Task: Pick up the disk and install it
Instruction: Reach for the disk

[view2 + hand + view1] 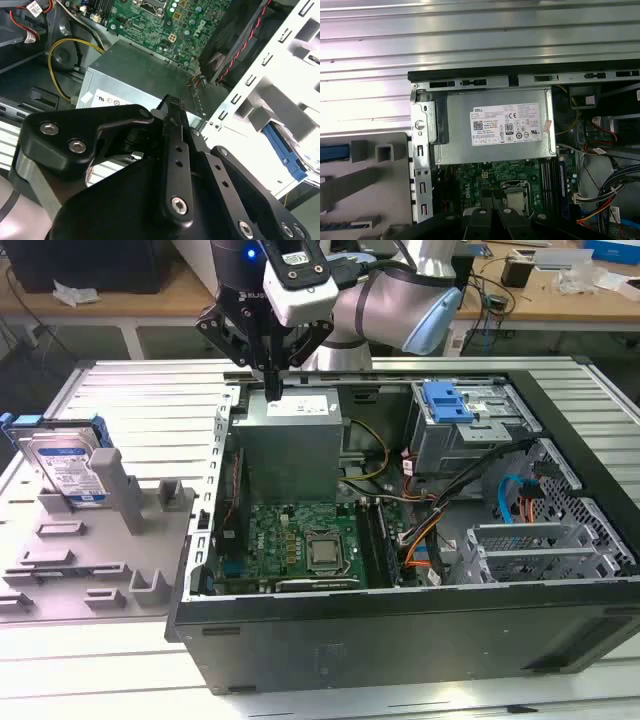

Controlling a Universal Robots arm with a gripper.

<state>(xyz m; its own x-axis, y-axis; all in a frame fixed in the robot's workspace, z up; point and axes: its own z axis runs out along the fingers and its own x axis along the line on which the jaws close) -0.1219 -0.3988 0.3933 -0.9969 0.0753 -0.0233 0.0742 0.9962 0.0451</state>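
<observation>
Exterior view first: the gripper [272, 390] hangs point-down over the grey power supply [295, 445] in the far corner of the open computer case [400, 640]. Its fingers are drawn together to a narrow tip with nothing between them. The disk [65, 465] is outside the case, well apart toward the exterior view's left. It stands propped on edge and leaning in a grey fixture [130, 540] on the ribbed table [140, 390], with its labelled face turned up and outward and its blue frame along the top. The case wall lies between the gripper and the disk, so any reach for the disk runs sideways toward that left side rather than down. The blue bracket [447, 400] on the drive cage [470, 440] sits on the opposite side and is a different part. In the second wrist view the black finger [175, 150] points at the power supply's edge. A blue-framed piece [285, 152] beyond the pale fixture is probably the disk, though too little of it is visible to be sure. In the first wrist view the power supply label [506, 124] lies directly below the camera, and a blue strip [335, 152] by the fixture's grey blocks marks the side where the disk waits.
</observation>
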